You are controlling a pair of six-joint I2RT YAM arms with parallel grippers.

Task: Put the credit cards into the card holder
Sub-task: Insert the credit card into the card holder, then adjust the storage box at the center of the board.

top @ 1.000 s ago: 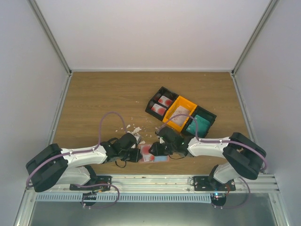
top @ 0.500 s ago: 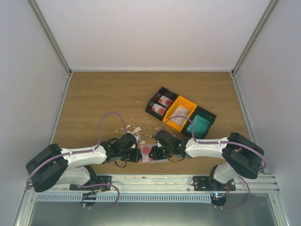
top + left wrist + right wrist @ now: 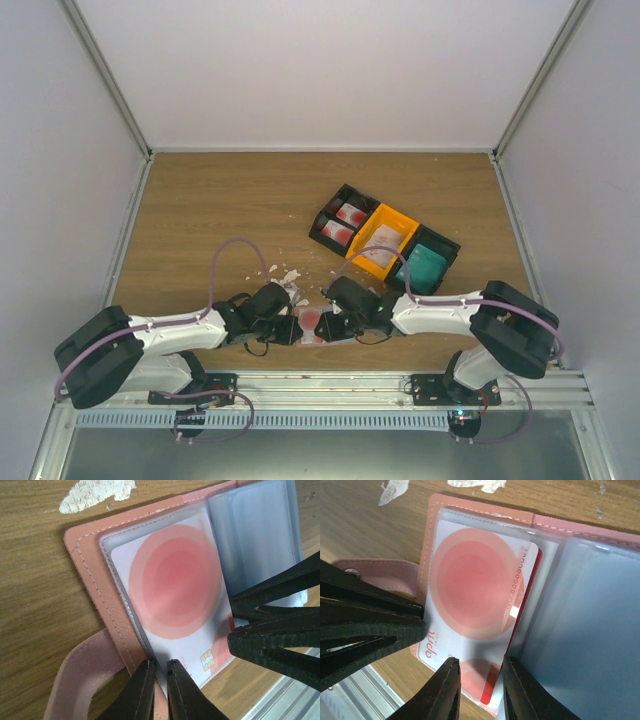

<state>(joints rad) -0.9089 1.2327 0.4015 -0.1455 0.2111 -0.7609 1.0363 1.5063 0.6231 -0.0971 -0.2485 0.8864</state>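
Left wrist view: your left pincer (image 3: 160,669) clamps edge of card holder (image 3: 92,590), jaws almost together. Holder lies open on counter (image 3: 35,605), between your two pincers. White, red-circled credit card (image 3: 175,580) sits inside clear sleeve (image 3: 260,535). Your right pincer (image 3: 479,666) has jaws apart, straddling that card's end.

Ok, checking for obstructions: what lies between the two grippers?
The open pink wallet holding a red-and-white card; this is clearest in the left wrist view.

The credit card (image 3: 475,587) in the card holder (image 3: 432,510), just ahead of the right gripper (image 3: 481,660), bears a red word and tiny digits, both illegible.
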